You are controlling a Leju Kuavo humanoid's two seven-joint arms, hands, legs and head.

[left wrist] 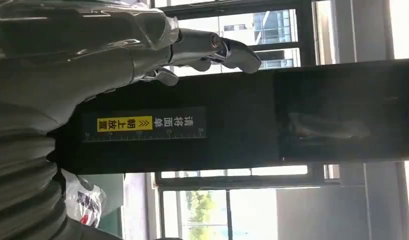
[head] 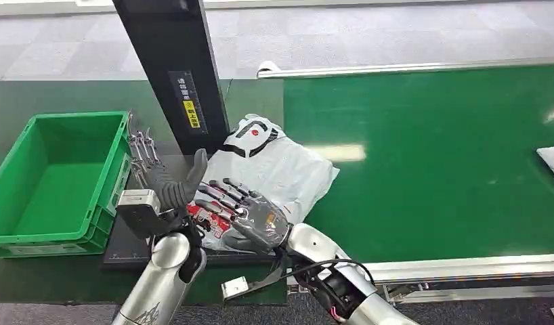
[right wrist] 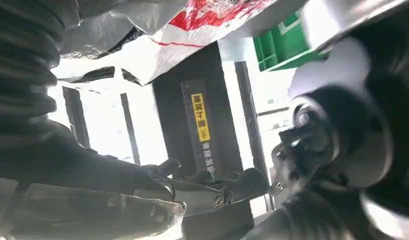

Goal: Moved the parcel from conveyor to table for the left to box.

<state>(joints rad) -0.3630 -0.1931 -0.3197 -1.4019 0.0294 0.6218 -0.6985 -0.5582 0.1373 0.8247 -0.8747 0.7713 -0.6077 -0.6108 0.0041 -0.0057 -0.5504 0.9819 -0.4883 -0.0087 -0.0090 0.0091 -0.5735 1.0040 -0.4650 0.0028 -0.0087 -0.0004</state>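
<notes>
Head view: R hand (head: pixel 250 218) flat, fingers spread on white parcel (head: pixel 278 169) by black post (head: pixel 174 68); L hand (head: pixel 167 181) open, holding nothing, near green crate (head: pixel 30 227).

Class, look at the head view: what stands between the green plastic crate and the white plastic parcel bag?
In the head view, the robot's left hand stands between green crate and white parcel bag.

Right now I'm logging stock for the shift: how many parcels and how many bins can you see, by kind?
White plastic parcels: 2, one under the hands, one at the belt's right edge
Green bins: 1
Total: 3
</notes>
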